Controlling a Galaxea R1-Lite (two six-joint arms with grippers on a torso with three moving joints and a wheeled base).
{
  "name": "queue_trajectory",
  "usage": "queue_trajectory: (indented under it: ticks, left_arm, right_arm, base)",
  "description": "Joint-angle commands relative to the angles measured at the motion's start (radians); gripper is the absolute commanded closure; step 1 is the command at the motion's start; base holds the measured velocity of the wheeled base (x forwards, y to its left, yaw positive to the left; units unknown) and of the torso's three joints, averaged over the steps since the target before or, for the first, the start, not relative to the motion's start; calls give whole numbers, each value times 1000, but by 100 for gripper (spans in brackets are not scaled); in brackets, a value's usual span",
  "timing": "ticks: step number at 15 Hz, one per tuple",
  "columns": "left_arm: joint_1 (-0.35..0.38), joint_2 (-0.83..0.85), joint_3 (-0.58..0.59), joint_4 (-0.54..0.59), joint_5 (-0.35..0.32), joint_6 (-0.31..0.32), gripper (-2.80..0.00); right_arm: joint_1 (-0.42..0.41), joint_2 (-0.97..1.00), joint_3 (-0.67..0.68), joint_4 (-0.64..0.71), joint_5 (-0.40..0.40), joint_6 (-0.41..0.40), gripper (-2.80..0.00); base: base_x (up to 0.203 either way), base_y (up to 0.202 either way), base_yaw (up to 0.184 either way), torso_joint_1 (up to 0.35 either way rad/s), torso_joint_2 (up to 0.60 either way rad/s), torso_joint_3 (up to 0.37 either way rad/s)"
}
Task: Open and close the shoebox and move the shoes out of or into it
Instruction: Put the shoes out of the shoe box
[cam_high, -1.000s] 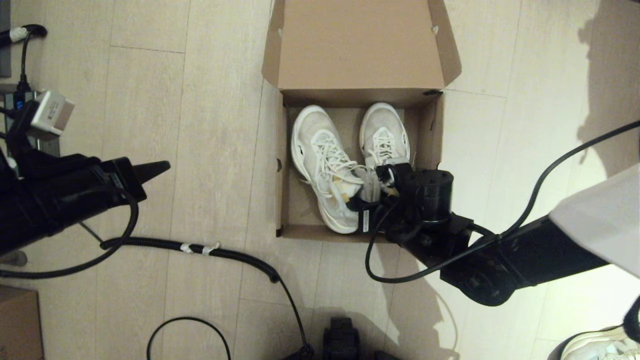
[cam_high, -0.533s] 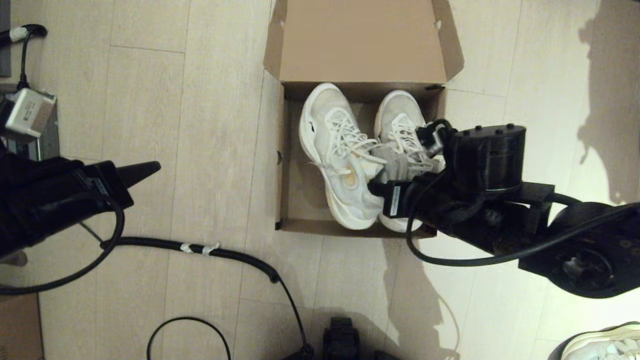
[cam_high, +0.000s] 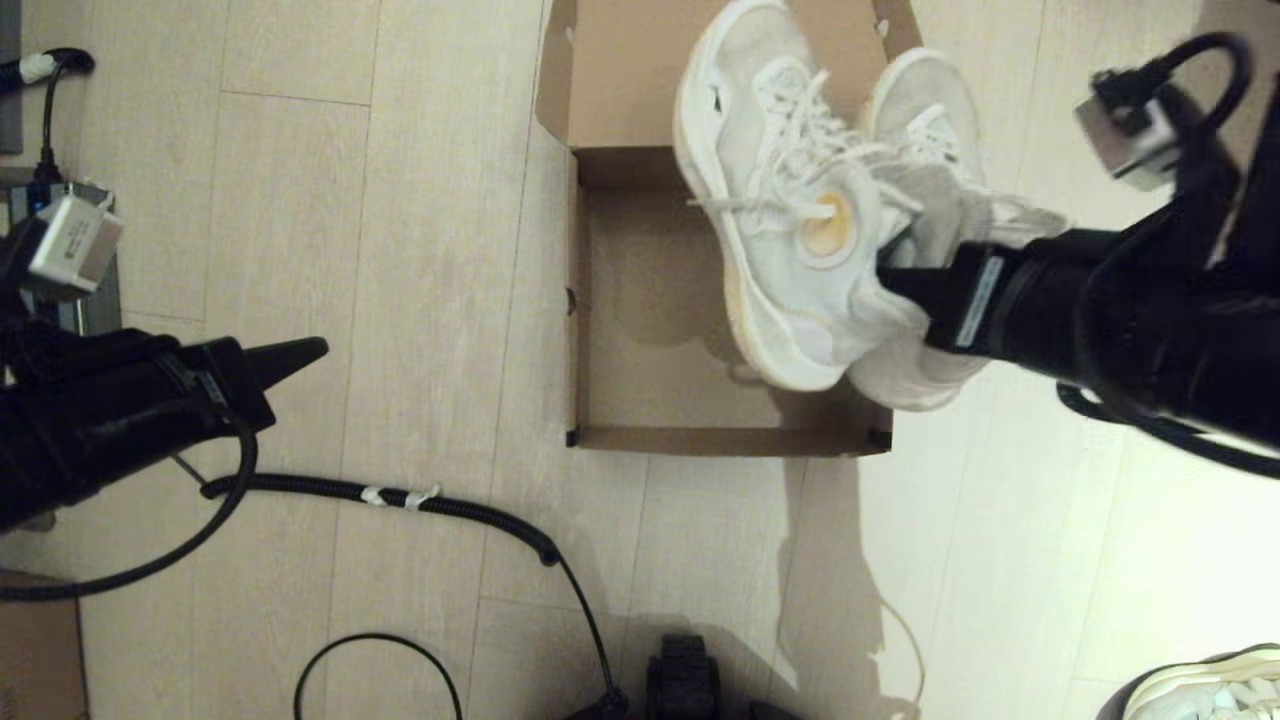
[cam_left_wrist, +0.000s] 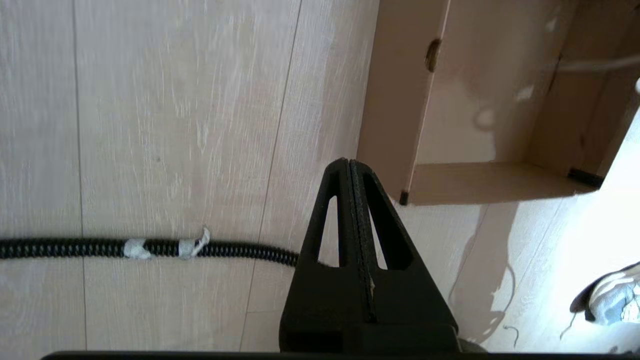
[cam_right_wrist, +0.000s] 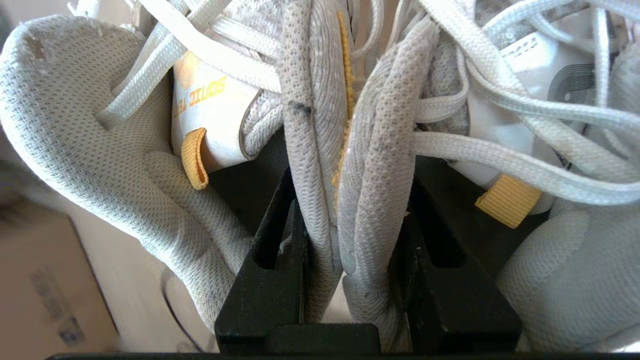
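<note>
Head view: right gripper (cam_high: 905, 285) holds the shoes (cam_high: 800, 200) raised above the open shoebox (cam_high: 640, 350), lid cropped. Left wrist view: left gripper (cam_left_wrist: 356, 172) closed, empty, beside box. Right wrist view: fingers (cam_right_wrist: 272, 270) pinch both collars together.

We see the shoes (cam_high: 800, 220) in white and pale grey mesh, with white laces and small yellow tags. The shoebox (cam_high: 650, 330) is plain brown cardboard on our pale wood-grain floor (cam_high: 400, 200); both grippers are black.
</note>
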Motion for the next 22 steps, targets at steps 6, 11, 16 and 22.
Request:
queue_trajectory:
  ticks: [6, 11, 16, 22]
  left_arm:
    - [0, -22, 43, -5, 0, -1, 0]
    - [-3, -38, 90, -6, -6, -4, 0]
    - [-7, 7, 117, -15, -18, -8, 0]
    - [-8, 34, 114, -19, -40, -8, 0]
  right_arm:
    - [-295, -210, -100, 197, 4, -100, 0]
    - [-629, 2, -81, 12, 139, -281, 0]
    - [-756, 316, -216, -200, 168, -305, 0]
    - [-859, 442, -346, -212, 173, -242, 0]
  base:
    - [0, 0, 0, 0, 0, 0]
    - [0, 0, 0, 0, 0, 0]
    - [0, 0, 0, 0, 0, 0]
    - [0, 0, 0, 0, 0, 0]
